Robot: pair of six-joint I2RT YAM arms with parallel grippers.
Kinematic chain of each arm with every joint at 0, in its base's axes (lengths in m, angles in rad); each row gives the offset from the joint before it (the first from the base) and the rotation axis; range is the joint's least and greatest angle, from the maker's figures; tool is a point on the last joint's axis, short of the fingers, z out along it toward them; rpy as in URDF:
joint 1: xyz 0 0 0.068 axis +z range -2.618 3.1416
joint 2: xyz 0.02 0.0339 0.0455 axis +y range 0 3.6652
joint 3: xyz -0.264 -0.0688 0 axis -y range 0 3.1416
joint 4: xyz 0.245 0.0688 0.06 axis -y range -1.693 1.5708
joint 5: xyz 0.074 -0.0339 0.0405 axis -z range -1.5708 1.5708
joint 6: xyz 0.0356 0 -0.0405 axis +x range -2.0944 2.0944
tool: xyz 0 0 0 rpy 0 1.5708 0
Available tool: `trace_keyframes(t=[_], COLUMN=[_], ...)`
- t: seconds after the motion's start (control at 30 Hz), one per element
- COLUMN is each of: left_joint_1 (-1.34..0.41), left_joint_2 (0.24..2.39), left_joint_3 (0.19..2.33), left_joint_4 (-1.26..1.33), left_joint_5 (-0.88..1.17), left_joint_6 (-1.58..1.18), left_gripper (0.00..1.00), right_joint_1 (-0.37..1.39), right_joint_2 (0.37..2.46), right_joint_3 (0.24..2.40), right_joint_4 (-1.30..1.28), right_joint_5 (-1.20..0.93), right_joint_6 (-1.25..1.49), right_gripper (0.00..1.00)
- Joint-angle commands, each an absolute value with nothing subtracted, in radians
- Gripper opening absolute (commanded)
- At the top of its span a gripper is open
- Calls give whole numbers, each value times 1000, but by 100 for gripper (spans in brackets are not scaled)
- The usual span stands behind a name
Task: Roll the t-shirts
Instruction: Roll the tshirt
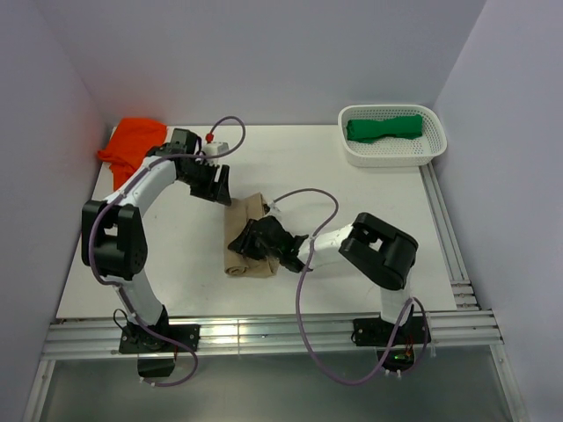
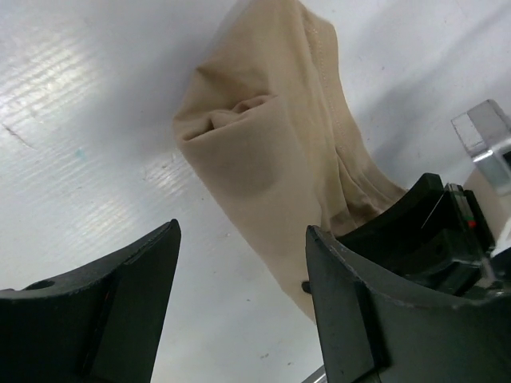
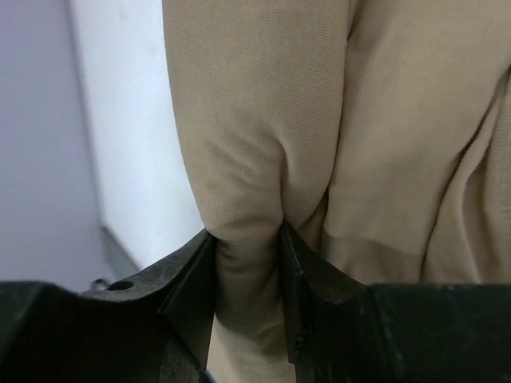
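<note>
The tan t-shirt [image 1: 239,221] lies partly rolled as a long bundle in the middle of the table. My right gripper [image 1: 247,240] reaches in from the right and is shut on a thick fold of it; in the right wrist view the tan t-shirt [image 3: 255,120] bulges out between the two fingers of that gripper [image 3: 247,235]. Just beyond the bundle's far end, my left gripper [image 1: 219,188] hovers open. In its own view the left gripper [image 2: 243,231] holds nothing, and the tan t-shirt [image 2: 271,136] lies ahead of it. An orange t-shirt [image 1: 132,141] sits at the back left.
A white perforated basket [image 1: 391,159] stands at the back right with a green t-shirt [image 1: 383,128] in it. Purple walls close in on the left, back and right. Metal rails run along the table's front and right edges.
</note>
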State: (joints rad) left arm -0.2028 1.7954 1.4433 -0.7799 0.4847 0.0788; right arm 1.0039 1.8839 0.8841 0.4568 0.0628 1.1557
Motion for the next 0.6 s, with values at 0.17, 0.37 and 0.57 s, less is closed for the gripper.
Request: trace_keyframes(t=[0.17, 0.37, 0.57], left_joint_1=[-209, -225, -296], left_joint_2=[1833, 1878, 1882], left_joint_3=[1325, 1316, 1322], left_joint_4=[-626, -586, -604], left_joint_5=[477, 442, 330], left_joint_6=[66, 40, -4], left_gripper=[69, 66, 56], right_joint_1=[965, 960, 963], right_joint_2=[2011, 2072, 1955], right_joint_3=[709, 707, 771], right_joint_4=[1112, 1198, 869], right_joint_5=[-132, -141, -66], right_joint_6=[1408, 1454, 1344], right_gripper=[40, 41, 48])
